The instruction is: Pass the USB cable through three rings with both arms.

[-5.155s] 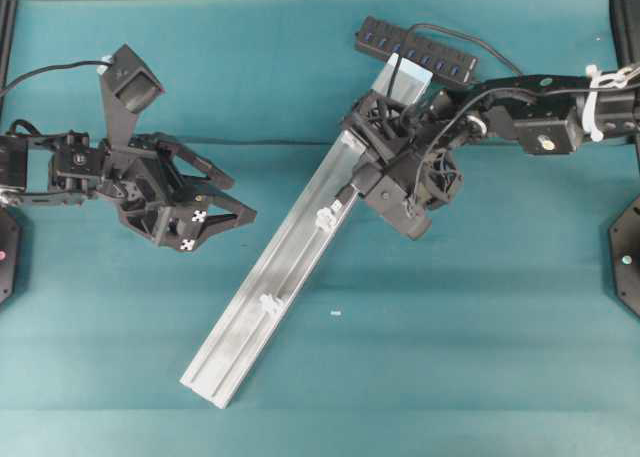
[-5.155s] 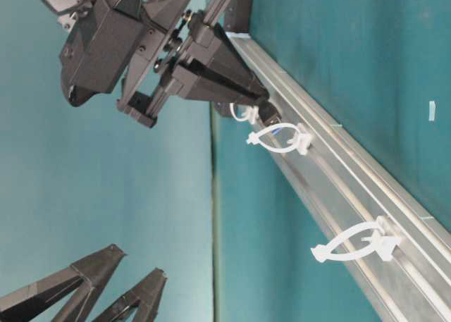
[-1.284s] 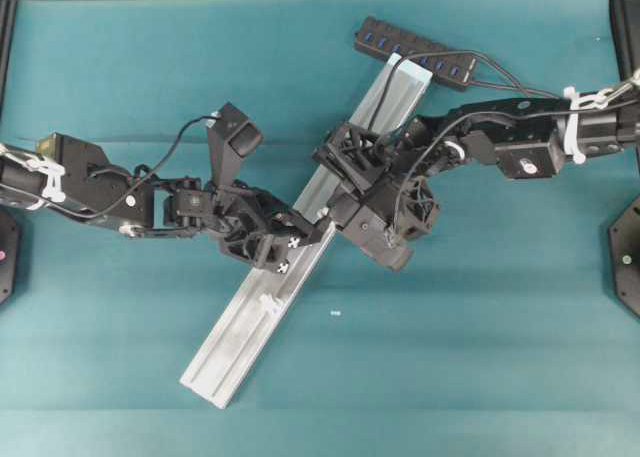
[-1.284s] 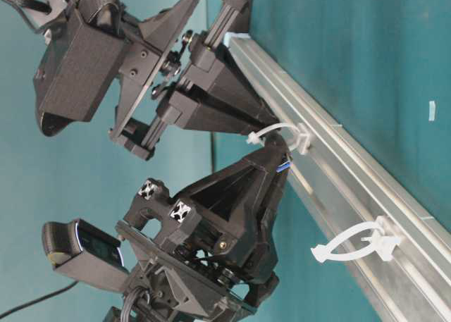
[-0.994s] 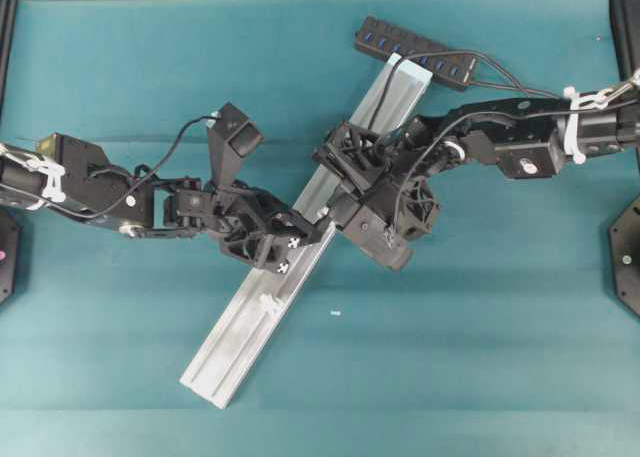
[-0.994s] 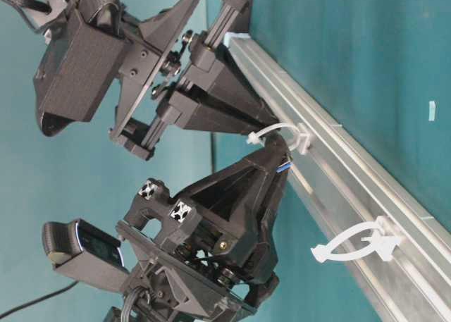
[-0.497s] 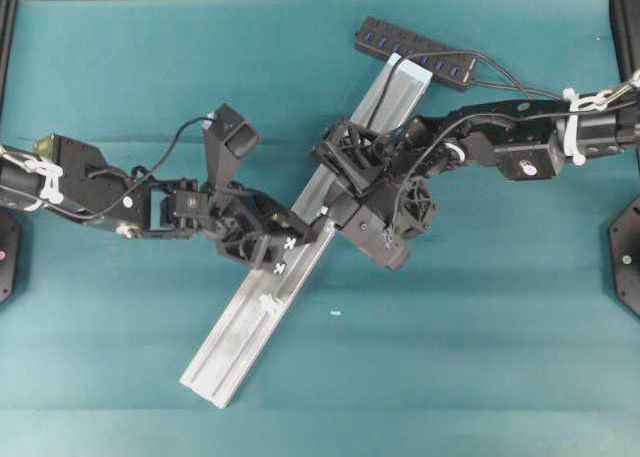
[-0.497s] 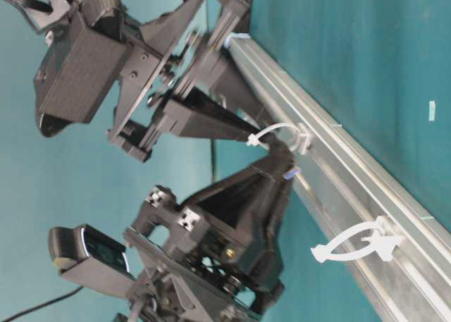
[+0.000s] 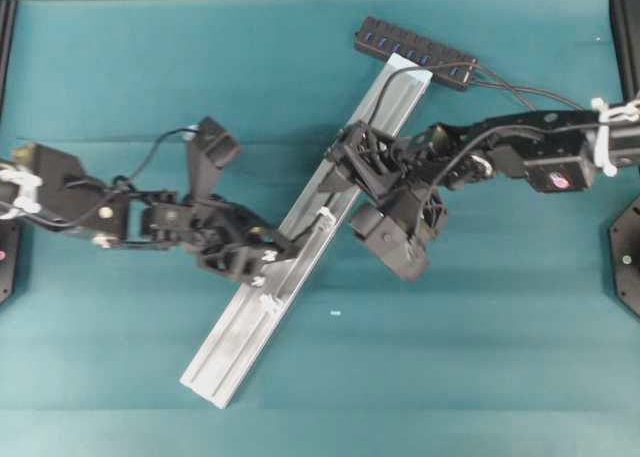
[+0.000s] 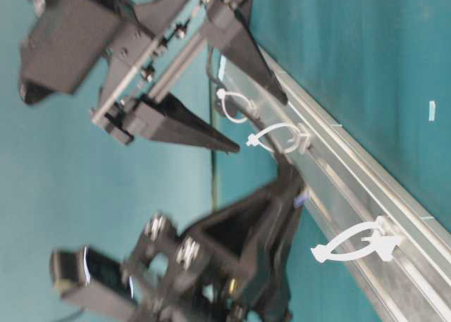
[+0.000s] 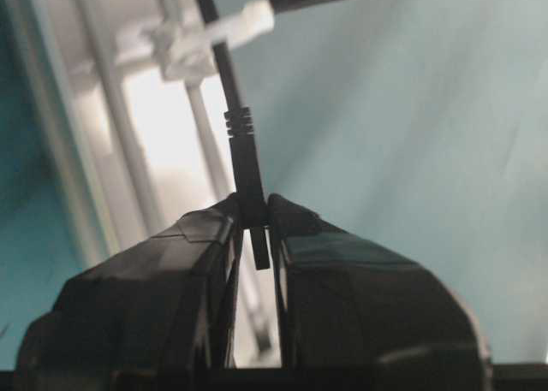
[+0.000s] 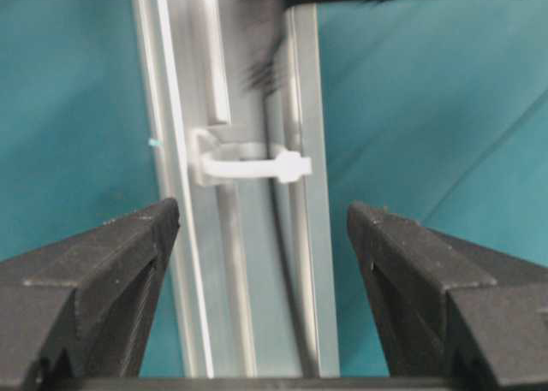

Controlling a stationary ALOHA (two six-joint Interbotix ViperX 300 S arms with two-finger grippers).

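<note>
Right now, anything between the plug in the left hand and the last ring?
Nothing visible. The left hand pinches the plug of the USB cable past the middle ring; bare rail runs to the last ring.

One camera is looking straight down, one skimming sideways at table level; wrist cameras are peering close; all are sharing the rail (image 9: 300,239).

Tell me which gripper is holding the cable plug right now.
The left gripper, shut on the plug of the USB cable. The right gripper stands wide open over the rail, holding nothing.
</note>
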